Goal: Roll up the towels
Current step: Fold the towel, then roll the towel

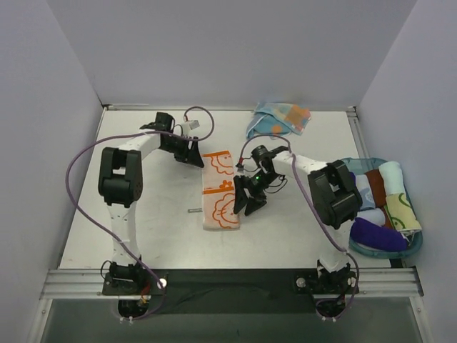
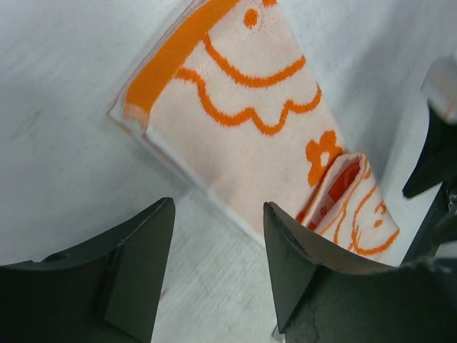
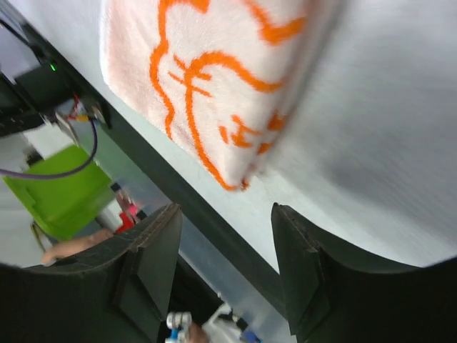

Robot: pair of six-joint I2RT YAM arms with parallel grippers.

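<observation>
step: white towel (image 1: 220,189) lay unrolled | left gripper (image 1: 191,153), right gripper (image 1: 245,202): fingers spread, empty | next: needed pinching a short end

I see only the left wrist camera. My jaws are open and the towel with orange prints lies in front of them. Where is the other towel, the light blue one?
Observer: The light blue towel lies crumpled at the far edge of the table, apart from the white towel.
Operator: Does the right arm hold something?
Observer: No. The right arm has its jaws open and empty, at the white towel's right edge.
Operator: Is anything else on the table?
Observer: Yes, a tray at the right side holds rolled cloths, among them a purple cloth.
</observation>
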